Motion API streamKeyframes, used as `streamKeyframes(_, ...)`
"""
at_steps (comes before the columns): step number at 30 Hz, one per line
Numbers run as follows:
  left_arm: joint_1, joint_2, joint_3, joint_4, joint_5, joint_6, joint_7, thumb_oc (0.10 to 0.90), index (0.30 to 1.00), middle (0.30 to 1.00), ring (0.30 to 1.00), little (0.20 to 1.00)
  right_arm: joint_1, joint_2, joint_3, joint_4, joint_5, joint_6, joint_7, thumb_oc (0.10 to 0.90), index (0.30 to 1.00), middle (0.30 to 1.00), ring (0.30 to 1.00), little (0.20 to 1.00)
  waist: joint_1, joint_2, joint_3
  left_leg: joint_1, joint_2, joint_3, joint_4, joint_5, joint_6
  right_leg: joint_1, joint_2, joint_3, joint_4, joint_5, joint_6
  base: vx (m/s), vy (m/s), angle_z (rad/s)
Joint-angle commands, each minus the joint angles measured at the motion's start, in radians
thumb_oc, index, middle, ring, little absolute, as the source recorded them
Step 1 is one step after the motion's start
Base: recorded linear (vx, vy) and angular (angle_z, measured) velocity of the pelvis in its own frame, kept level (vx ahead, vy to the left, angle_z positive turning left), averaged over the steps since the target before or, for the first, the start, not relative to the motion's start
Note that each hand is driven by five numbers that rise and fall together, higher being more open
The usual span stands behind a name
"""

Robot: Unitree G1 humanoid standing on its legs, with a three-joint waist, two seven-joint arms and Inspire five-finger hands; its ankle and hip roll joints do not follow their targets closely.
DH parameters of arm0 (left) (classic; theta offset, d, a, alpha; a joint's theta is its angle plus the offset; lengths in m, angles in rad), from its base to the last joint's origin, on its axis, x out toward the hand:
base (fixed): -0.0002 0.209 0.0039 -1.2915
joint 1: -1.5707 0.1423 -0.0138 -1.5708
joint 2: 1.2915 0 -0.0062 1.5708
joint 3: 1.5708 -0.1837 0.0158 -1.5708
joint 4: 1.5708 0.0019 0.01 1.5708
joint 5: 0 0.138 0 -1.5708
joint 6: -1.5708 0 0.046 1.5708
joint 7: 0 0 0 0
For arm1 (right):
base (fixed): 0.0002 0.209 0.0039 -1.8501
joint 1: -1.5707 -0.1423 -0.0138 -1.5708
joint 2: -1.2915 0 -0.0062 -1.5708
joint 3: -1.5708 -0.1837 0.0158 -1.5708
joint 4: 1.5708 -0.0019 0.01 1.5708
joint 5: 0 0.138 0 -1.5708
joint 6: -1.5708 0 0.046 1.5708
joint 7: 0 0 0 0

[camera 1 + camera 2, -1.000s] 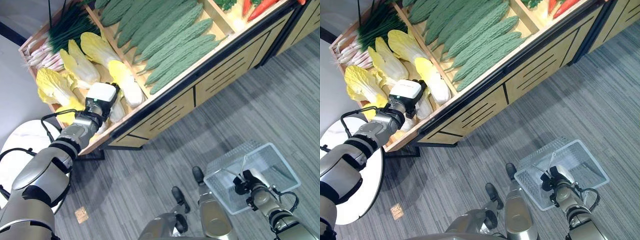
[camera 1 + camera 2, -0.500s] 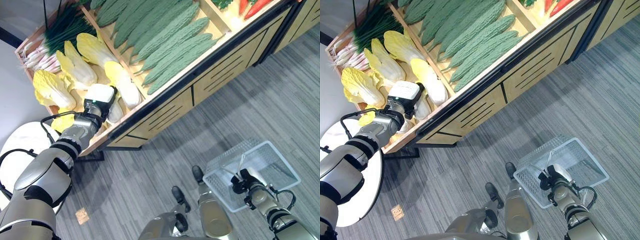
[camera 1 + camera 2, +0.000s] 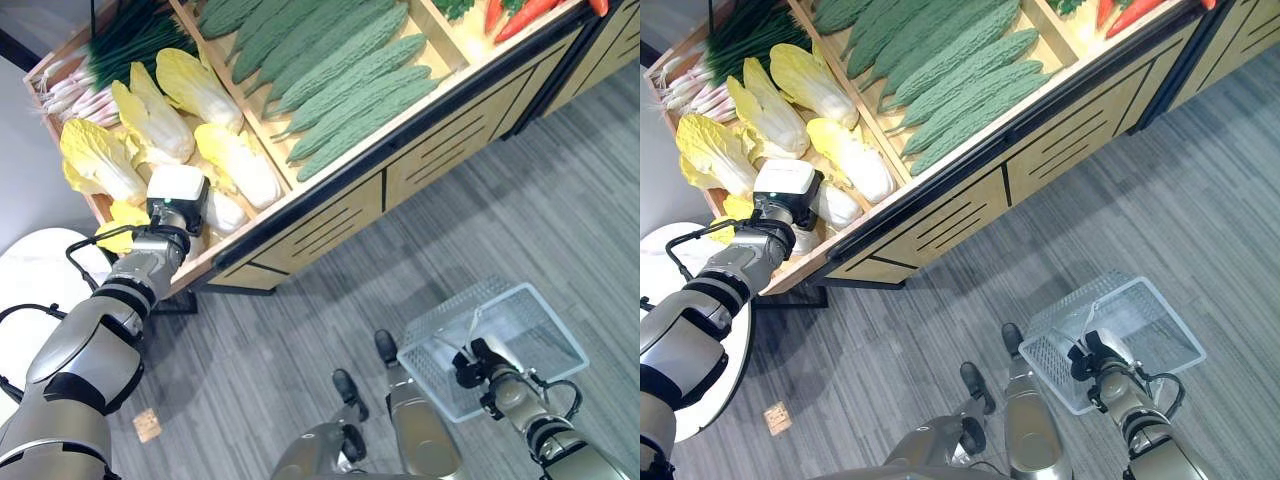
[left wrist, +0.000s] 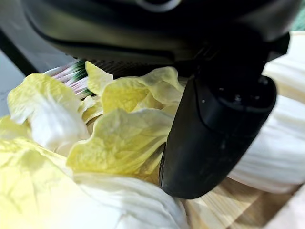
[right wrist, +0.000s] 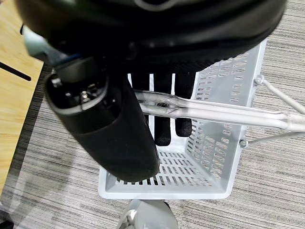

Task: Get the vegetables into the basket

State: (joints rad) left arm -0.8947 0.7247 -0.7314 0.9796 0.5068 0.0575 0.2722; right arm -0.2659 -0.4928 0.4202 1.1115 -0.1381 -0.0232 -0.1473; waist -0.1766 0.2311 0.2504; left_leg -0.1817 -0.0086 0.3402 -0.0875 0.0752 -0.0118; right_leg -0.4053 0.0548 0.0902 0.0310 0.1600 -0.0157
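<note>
Reaching into the cabbage bin of the stand (image 3: 330,205), the left hand (image 3: 176,192) is seen low among the yellow-white cabbages (image 3: 238,166), its thumb (image 4: 217,129) resting against pale leaves; whether the fingers are closed on a cabbage cannot be told, since they are hidden. The basket (image 3: 520,330) is held well apart from the stand, over the floor, by the right hand (image 5: 164,107), whose fingers are curled around the wire handle (image 5: 224,114). Nothing is seen inside the basket yet, so no vegetable appears to have been moved.

Several risks can be judged from here. A cabbage may be caught only by its loose outer leaves, which could tear or slip so that the head is dropped onto the floor. Neighbouring cabbages lying close could be dragged over the bin's edge. The basket, hung by one thin handle, may tilt when a heavy head is dropped in off-centre.
</note>
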Motion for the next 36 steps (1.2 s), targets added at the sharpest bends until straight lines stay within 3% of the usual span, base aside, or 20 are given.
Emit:
streamKeyframes(1, 0.067, 0.020, 0.030, -0.007, -0.027, -0.006, 0.012, 0.400, 0.300, 0.300, 0.300, 0.300, 0.069, 0.031, 0.040, 0.029, 0.030, -0.009, 0.010, 0.400, 0.300, 0.300, 0.300, 0.300, 0.020, -0.043, -0.058, -0.010, 0.011, -0.019, 0.000, -0.066, -0.029, 0.116, -0.075, -0.018, -0.118, -0.068, 0.107, 0.01, 0.047, 0.07)
streamKeyframes(3, 0.093, 0.039, 0.052, -0.063, -0.026, -0.003, 0.012, 0.400, 0.300, 0.300, 0.300, 0.300, 0.074, 0.033, 0.035, 0.029, 0.030, -0.002, 0.014, 0.400, 0.300, 0.300, 0.300, 0.300, 0.031, -0.048, -0.059, 0.018, 0.010, -0.026, 0.000, -0.071, -0.027, 0.145, -0.076, -0.022, -0.118, -0.078, 0.106, 0.02, 0.046, 0.05)
streamKeyframes(11, 0.310, 0.126, 0.290, -0.490, -0.092, -0.025, 0.058, 0.400, 0.300, 0.300, 0.300, 0.300, 0.145, 0.063, -0.024, 0.047, -0.004, 0.027, 0.047, 0.400, 0.300, 0.300, 0.300, 0.300, 0.079, -0.094, -0.109, 0.180, 0.008, -0.073, 0.000, -0.110, -0.018, 0.328, -0.078, -0.069, -0.118, -0.138, 0.100, 0.02, 0.064, 0.22)
streamKeyframes(17, 0.456, 0.115, 0.458, -0.738, -0.116, -0.039, 0.067, 0.400, 0.300, 0.300, 0.300, 0.300, 0.172, 0.089, -0.056, 0.080, -0.023, 0.055, 0.071, 0.400, 0.300, 0.300, 0.300, 0.300, 0.101, -0.138, -0.161, 0.236, 0.008, -0.101, 0.000, -0.130, -0.012, 0.396, -0.076, -0.092, -0.118, -0.159, 0.100, -0.01, 0.058, 0.17)
streamKeyframes(23, 0.537, 0.100, 0.547, -0.866, -0.130, -0.051, 0.043, 0.400, 0.300, 0.300, 0.300, 0.300, 0.200, 0.107, -0.068, 0.093, -0.036, 0.069, 0.094, 0.400, 0.300, 0.300, 0.300, 0.300, 0.114, -0.172, -0.198, 0.266, 0.007, -0.110, 0.000, -0.142, -0.006, 0.429, -0.075, -0.101, -0.118, -0.164, 0.101, -0.02, 0.049, 0.07)
streamKeyframes(36, 0.637, 0.035, 0.641, -1.034, -0.177, -0.072, 0.039, 0.400, 0.300, 0.300, 0.300, 0.300, 0.234, 0.145, -0.074, 0.106, -0.039, 0.074, 0.101, 0.400, 0.300, 0.300, 0.300, 0.300, 0.123, -0.193, -0.224, 0.290, 0.006, -0.112, 0.000, -0.154, 0.003, 0.449, -0.076, -0.102, -0.118, -0.166, 0.105, -0.01, 0.011, 0.02)
